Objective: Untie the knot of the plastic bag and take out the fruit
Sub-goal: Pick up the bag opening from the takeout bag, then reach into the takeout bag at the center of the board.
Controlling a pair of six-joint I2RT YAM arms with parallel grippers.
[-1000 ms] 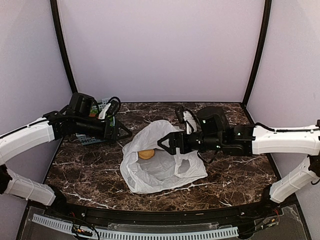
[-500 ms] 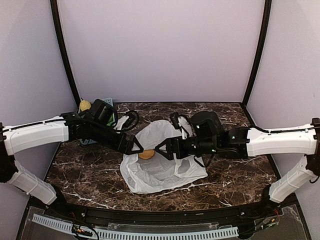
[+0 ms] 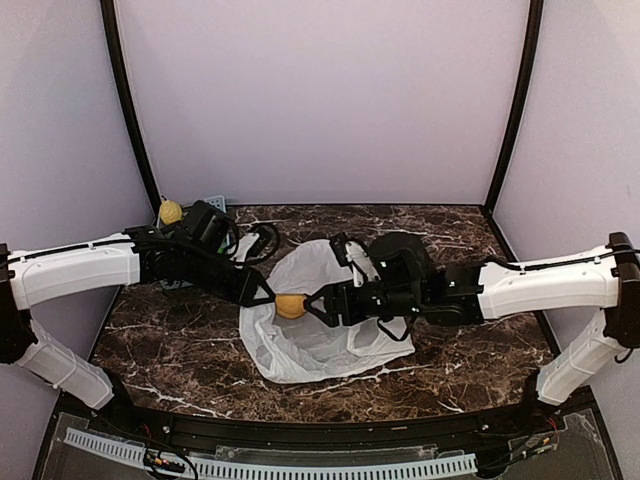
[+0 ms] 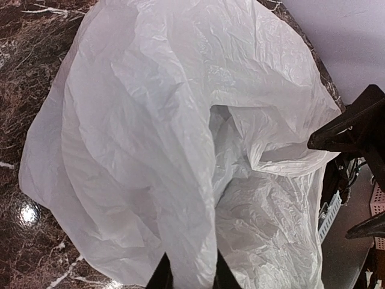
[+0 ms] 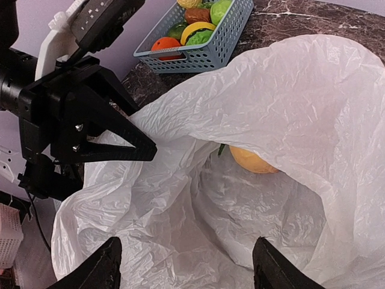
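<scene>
On the marble table point(image 3: 180, 350) the plastic bag point(image 3: 318, 345) lay slumped with its mouth gaping and no knot showing, so the untying looked done. The left gripper point(image 4: 190, 278) was clenched on a fold of the bag's rim, probably to hold the mouth up. The right gripper point(image 5: 187, 244) hung over the opening, jaws spread and empty, seemingly aimed at the tan-yellow fruit point(image 5: 252, 160) inside. Beyond, a blue basket point(image 5: 231, 37) held other fruits point(image 5: 219, 11), orange, green and yellow.

Bag point(image 5: 289, 90) mouth gaping, one yellow fruit point(image 5: 251, 160) inside. Right end effector point(image 5: 185, 256) spread wide above it; left end effector point(image 5: 149, 147) tips pinched at the rim. Blue basket point(image 5: 224, 45) of fruit behind on marble surface point(image 5: 313, 18).
</scene>
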